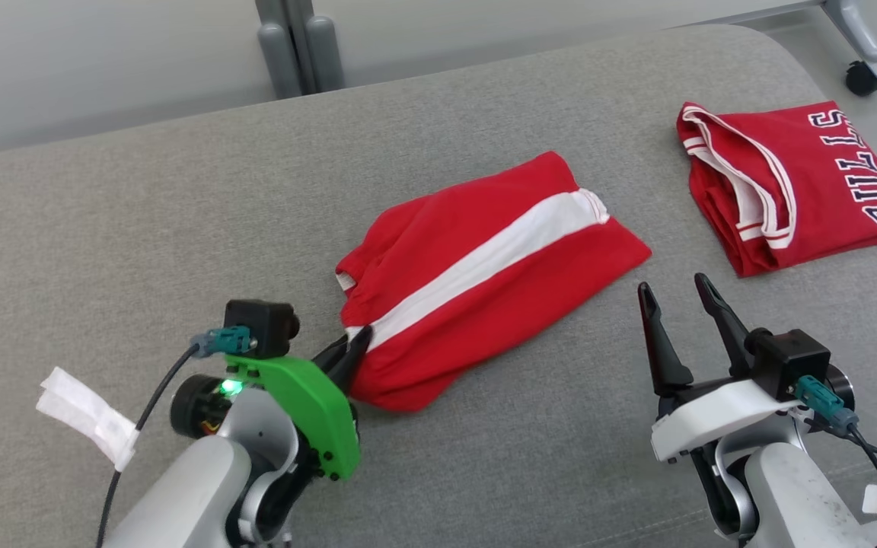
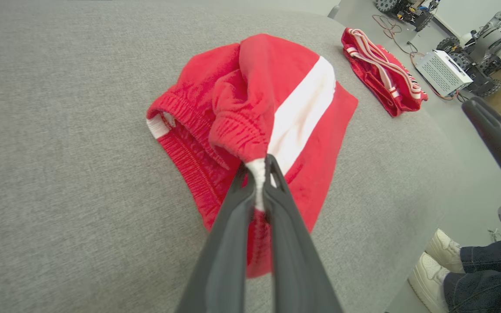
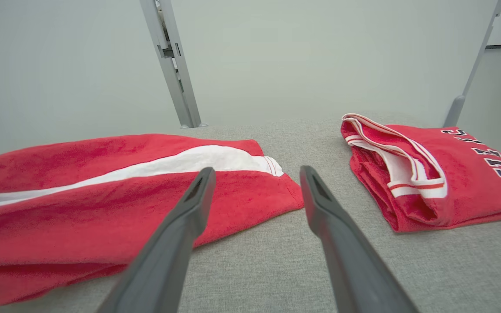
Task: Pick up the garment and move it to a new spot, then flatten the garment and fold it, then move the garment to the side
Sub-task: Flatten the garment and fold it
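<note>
- On the grey cushion (image 1: 180, 213), right in the middle, the red shorts (image 1: 484, 281) are laid out, white stripe up, with the waistband end turned toward the robot's left side.
- And the left claw (image 2: 257, 170) is seen clamped tight on the waistband edge, just where the white stripe ends; a small peak of cloth is drawn up off the cushion by the pinch.
- Over on the other side, the right claw (image 1: 673, 284) is held wide apart with nothing in it, poised just off the hem end of the shorts, between them and the folded jersey (image 1: 796, 183).
- A lift or a drag by the waistband is judged to be the step in hand. Only a thin bite of fabric appears to be caught, so a slow, steady pull is called for, or the cloth could be lost from the fingertips.
- Two ends would be better than one: the hem corner could well be taken by the free claw, so that the shorts are carried stretched and no bunching is made.
- Plenty of clearance should be given to the jersey if the move is made rightward; it lies well apart from the shorts.
- Whether both layers of the waistband are caught cannot be told from these views.
</note>
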`<state>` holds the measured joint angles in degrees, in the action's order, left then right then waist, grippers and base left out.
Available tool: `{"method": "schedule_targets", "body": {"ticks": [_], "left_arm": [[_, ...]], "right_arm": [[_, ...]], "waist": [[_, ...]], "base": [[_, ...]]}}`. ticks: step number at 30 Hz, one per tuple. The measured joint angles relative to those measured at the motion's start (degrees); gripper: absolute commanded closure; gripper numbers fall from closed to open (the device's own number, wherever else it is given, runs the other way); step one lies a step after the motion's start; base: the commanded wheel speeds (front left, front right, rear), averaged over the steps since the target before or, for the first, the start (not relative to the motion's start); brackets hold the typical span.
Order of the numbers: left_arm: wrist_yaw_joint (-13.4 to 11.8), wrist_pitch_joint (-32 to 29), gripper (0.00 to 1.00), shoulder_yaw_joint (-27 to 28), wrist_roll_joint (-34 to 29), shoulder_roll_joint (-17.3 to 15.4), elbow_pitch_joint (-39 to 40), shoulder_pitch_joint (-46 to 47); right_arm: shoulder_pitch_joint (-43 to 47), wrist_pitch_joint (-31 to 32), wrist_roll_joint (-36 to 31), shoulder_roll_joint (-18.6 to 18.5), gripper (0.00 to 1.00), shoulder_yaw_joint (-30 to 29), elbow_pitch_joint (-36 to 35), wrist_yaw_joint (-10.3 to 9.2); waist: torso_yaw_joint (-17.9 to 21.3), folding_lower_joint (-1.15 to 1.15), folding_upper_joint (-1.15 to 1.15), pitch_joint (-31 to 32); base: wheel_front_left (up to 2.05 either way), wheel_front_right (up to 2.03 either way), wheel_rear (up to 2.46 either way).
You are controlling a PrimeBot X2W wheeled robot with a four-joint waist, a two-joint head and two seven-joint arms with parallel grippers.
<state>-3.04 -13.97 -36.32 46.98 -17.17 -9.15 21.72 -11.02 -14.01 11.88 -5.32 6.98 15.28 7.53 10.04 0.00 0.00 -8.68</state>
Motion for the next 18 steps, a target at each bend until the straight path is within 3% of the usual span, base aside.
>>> {"method": "schedule_targets", "body": {"ticks": [4,10,12,14,15,17,18], "left_arm": [[-2.5,0.9,1.00,-0.6,-4.6,-3.9,-2.2,-0.6],[-4.3,4.0,1.00,0.2,-6.3,-4.6,-6.4,-0.9],[-4.4,5.5,0.90,0.7,-6.3,-4.1,-7.6,-0.9],[-4.5,6.9,0.87,1.1,-6.1,-3.5,-9.0,-1.0],[-4.6,8.0,0.75,1.5,-6.0,-3.3,-9.6,-1.1],[-4.6,9.7,0.69,2.0,-5.7,-2.7,-11.2,-1.4],[-5.0,10.7,0.24,2.2,-5.7,-2.4,-11.9,-1.7]], "right_arm": [[-0.1,0.3,0.0,0.0,0.00,0.4,-0.2,0.00],[-0.1,0.7,0.0,-0.2,0.00,0.8,-0.1,0.00],[-0.1,0.8,0.0,-0.3,0.00,0.9,-0.1,0.00],[-0.1,0.8,0.0,-0.4,0.00,1.0,-0.1,0.00],[0.0,0.9,0.0,-0.5,0.00,1.0,-0.1,0.00],[0.2,1.2,0.0,-0.5,0.00,1.1,-0.1,0.00],[0.3,1.3,0.0,-0.5,0.00,1.1,-0.1,0.00]], "waist": [[-1.6,0.00,0.00,0.2],[-2.6,0.00,0.00,0.9],[-2.7,0.00,0.00,1.2],[-2.6,0.00,0.00,1.6],[-2.6,0.00,0.00,1.7],[-2.6,0.00,0.00,2.1],[-2.5,0.00,0.00,2.3]], "base": [[0.00,0.00,0.00],[0.00,0.00,0.00],[0.00,0.00,0.00],[0.00,0.00,0.00],[0.00,0.00,0.00],[0.00,0.00,0.00],[0.00,0.00,0.00]]}}
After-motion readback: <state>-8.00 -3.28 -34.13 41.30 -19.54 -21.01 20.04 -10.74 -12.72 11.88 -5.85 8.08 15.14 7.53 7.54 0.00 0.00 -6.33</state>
